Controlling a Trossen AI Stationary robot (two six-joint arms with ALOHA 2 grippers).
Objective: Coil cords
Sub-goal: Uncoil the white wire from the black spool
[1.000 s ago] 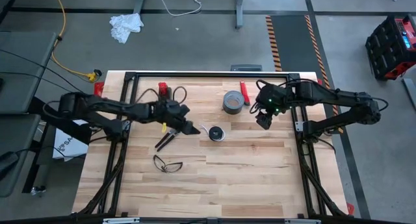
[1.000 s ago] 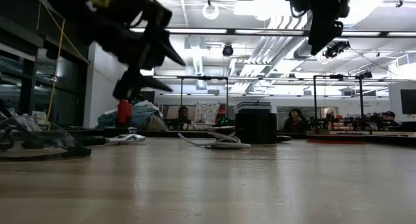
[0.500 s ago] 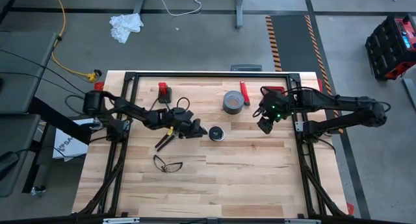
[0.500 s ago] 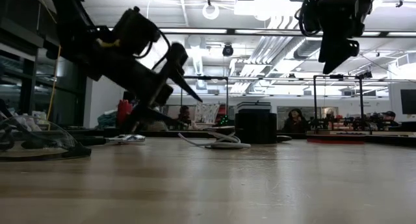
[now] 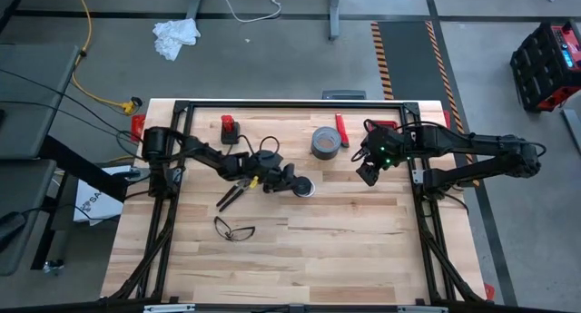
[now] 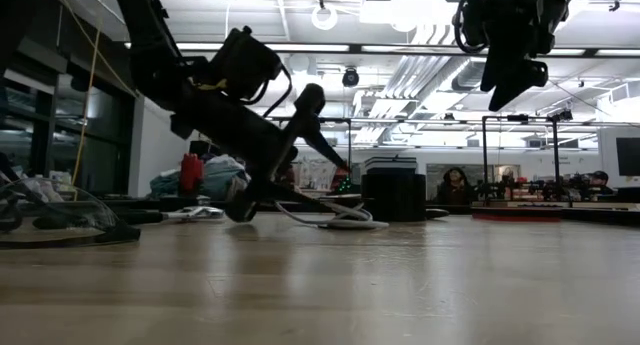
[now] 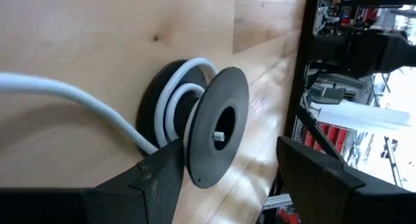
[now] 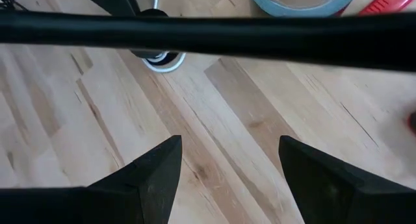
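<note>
A small black round spool [image 5: 305,187] lies flat on the table's middle, with the thin white cord [image 7: 170,104] wound on it. One loose end of the cord [image 7: 58,94] trails off over the wood. My left gripper [image 5: 291,181] is open and low at the spool's left side, rolled so one finger is near the table and the other above; the spool [image 7: 218,130] sits just ahead of the fingertips. My right gripper [image 5: 366,174] hangs open, high over the table's right part, with nothing between its fingers. My left gripper comes at the spool slanting down from the table's left. Its lower fingertip [image 7: 170,162] stands right at the rim of the spool's upper flange [image 7: 198,169]. I cannot tell whether it touches.
A grey tape roll [image 5: 326,142] and a red tool [image 5: 340,129] lie far of the spool. A red item [image 5: 229,127] sits at the far left. Black pliers [image 5: 231,196] and safety glasses [image 5: 234,229] lie at the near left. Bare wood lies toward the near edge.
My left gripper has come down and gone toward the table's right, up to the spool. It has rolled so that its fingers stand one above the other, and it has stayed open. The spool has stayed where it was.
</note>
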